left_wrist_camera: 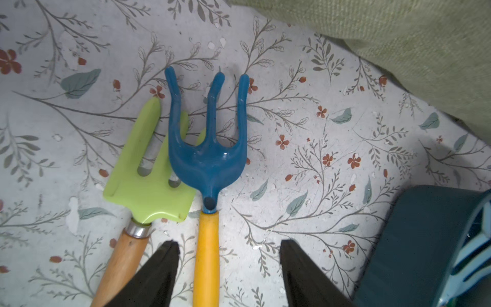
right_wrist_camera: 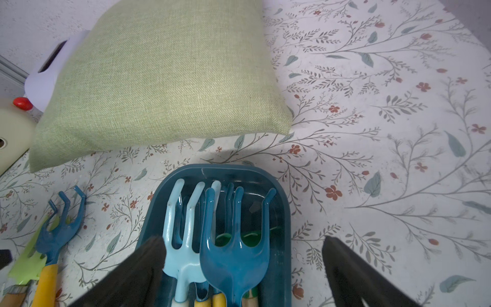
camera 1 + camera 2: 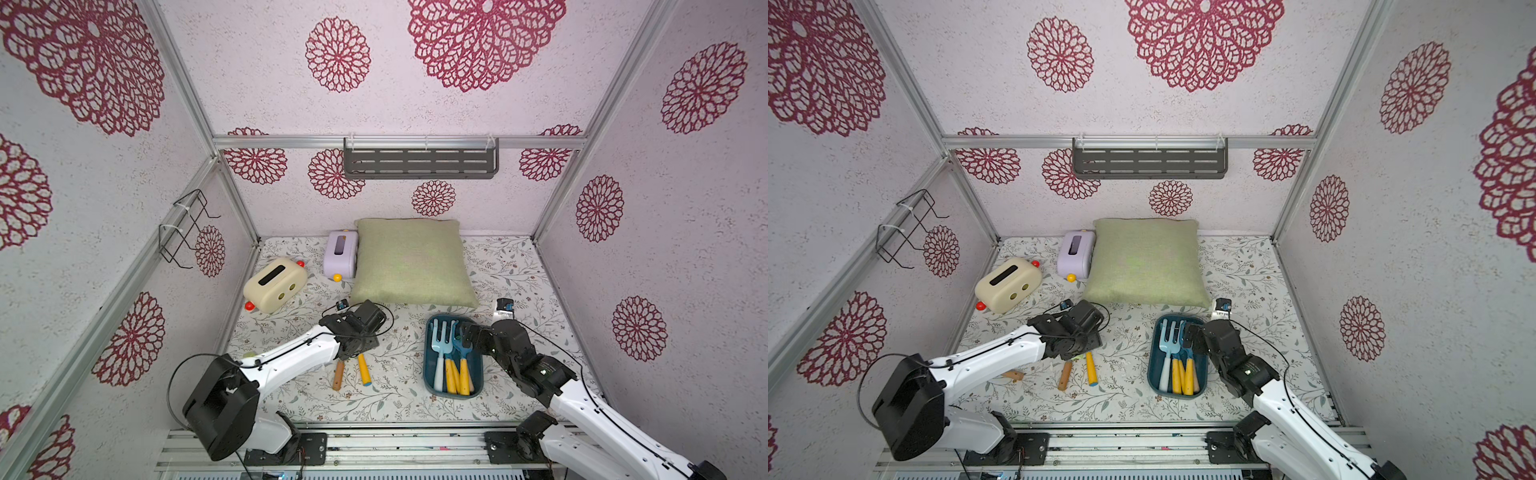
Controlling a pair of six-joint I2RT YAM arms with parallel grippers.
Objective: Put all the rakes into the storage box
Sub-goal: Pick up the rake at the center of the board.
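Note:
A blue three-pronged rake [image 1: 210, 159] with a yellow handle [image 3: 364, 370] lies flat on the floral tabletop, left of the storage box. My left gripper [image 1: 229, 243] is low over it and open; its fingers are still above the yellow handle, not yet around it. The storage box [image 3: 430, 374] is a dark teal tub [image 2: 212, 170] holding several toy garden tools, among them a light blue rake [image 2: 186, 239]. My right gripper [image 2: 242, 239] hangs open above the box's tool heads, holding nothing.
A lime-green fork with a wooden handle [image 1: 148, 191] lies against the rake. Behind are a green pillow [image 3: 411, 262], a cream box [image 3: 274, 284] and a lilac box [image 3: 341, 253]. A grey slotted shelf [image 3: 419, 163] hangs on the back wall, a wire rack [image 3: 187, 228] on the left wall.

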